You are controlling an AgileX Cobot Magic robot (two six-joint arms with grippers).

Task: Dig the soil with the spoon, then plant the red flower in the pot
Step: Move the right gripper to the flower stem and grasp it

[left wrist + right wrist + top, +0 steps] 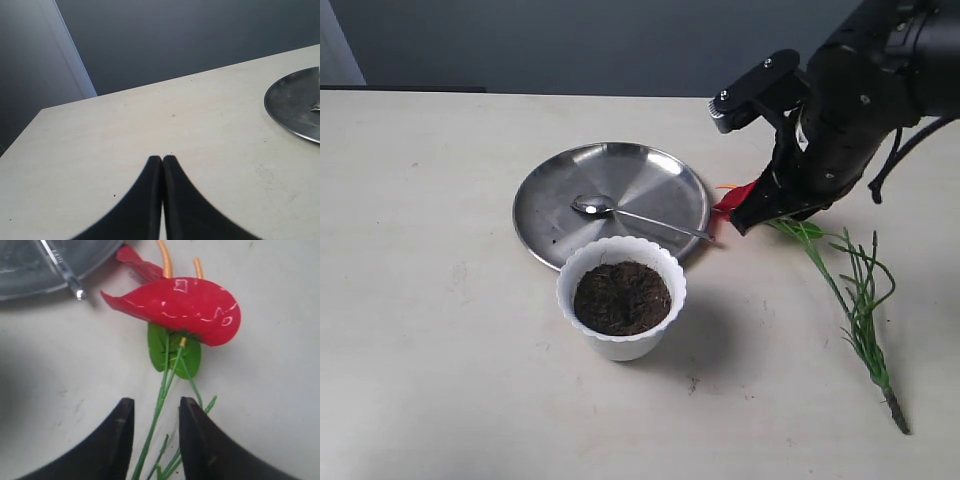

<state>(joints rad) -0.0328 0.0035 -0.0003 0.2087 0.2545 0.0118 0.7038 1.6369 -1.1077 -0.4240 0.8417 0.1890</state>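
Observation:
The white pot (621,296) stands in front of the steel plate and holds dark soil (622,297). On the steel plate (650,180) lies the silver spoon (630,214), its handle end showing in the right wrist view as well, spoon (62,267). The red flower (182,307) lies flat on the table right of the plate, its green stem (850,305) running toward the front right. My right gripper (156,407) hovers open over the stem just behind the petals, one finger on each side. My left gripper (162,159) is shut and empty over bare table.
The steel plate's rim (30,290) lies close to the flower's petals. In the left wrist view the plate (295,107) sits off to one side. A dark wall rises behind the table's far edge.

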